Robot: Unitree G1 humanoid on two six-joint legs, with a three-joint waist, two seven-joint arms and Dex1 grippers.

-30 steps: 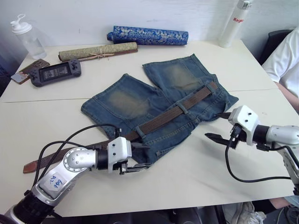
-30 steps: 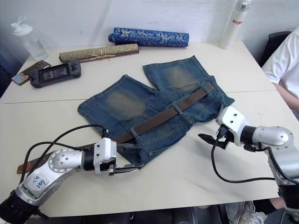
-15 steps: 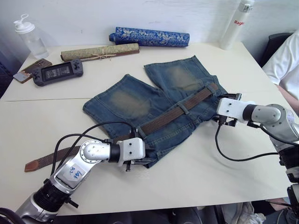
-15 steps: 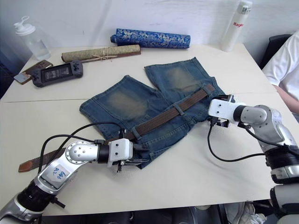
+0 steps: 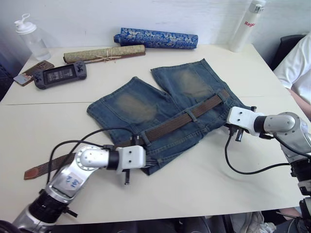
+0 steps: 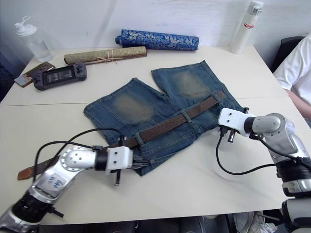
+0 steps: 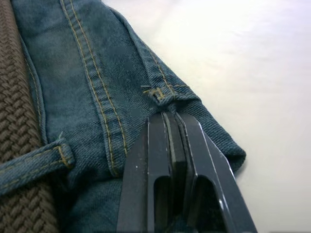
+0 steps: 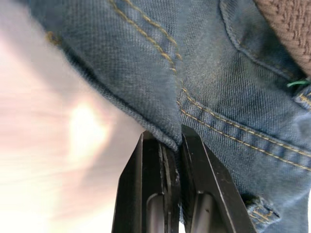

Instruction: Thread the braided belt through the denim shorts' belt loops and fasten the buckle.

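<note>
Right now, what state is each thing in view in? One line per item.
denim shorts: flat on the table, both waistband corners pinched.
braided belt: threaded under loops, tan tip trailing on the table, unfastened.
left gripper: shut on the denim edge.
right gripper: shut on the denim edge.
clear bottle: upright, capped.
white bottle: upright.
</note>
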